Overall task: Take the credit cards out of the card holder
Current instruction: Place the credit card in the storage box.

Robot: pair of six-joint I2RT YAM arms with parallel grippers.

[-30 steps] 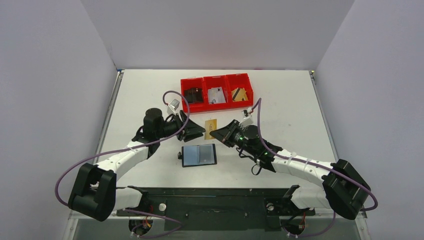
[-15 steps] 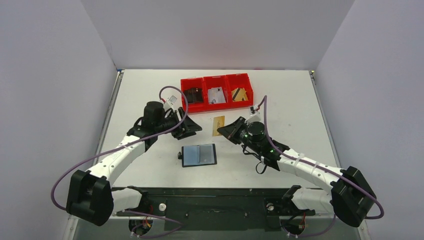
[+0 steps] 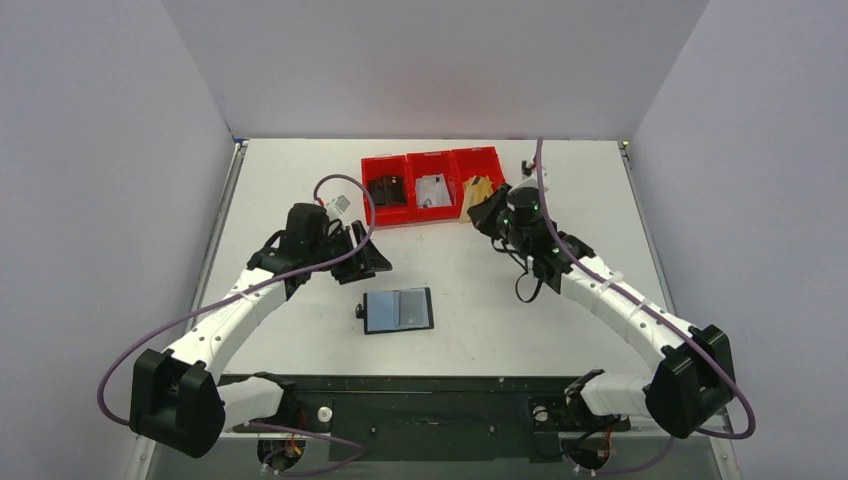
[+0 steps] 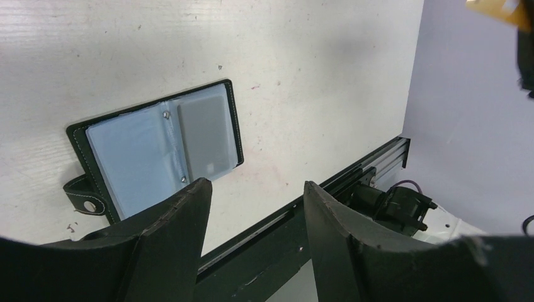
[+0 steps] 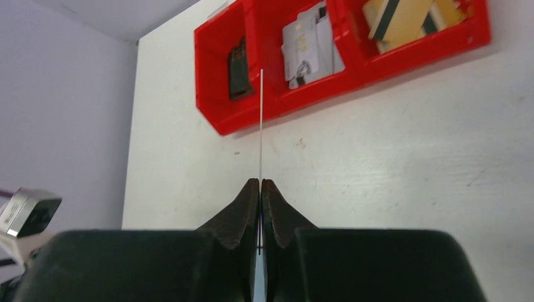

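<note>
**Top external view.** The left end effector (image 3: 372, 262) hovers over the white surface (image 3: 300, 180). Its fingers are spread and nothing is between them. The card holder (image 3: 398, 310) lies open and flat on the surface. It is apart from this end effector, a little to its right and nearer the arm bases. The right end effector (image 3: 487, 212) is clenched on a gold credit card (image 3: 474, 195). The card sticks out beyond its fingertips, at the front wall of the right-hand compartment of the red bins (image 3: 433, 153). This view does not show whether the card is over that compartment or just short of it.

**Left wrist view.** The two dark fingers (image 4: 176, 233) of the left end effector (image 4: 255, 184) stand wide apart and empty. The open card holder (image 4: 142, 157) lies just beyond their tips and to the left, its snap tab on the near left corner. A grey card (image 4: 203, 133) sits in the clear sleeve on the side away from the snap tab. Far ahead to the right, a corner of the gold credit card (image 4: 500, 7) shows.

**Right wrist view.** The right end effector (image 5: 260, 184) has its fingertips (image 5: 277, 201) pressed together on the gold credit card (image 5: 261, 126). The card appears edge-on, as a thin upright line rising from the tips. The red bins (image 5: 283, 104) stand ahead of it. They hold dark cards in the leftmost compartment, white-grey ones in the middle and gold striped ones in the rightmost.
</note>
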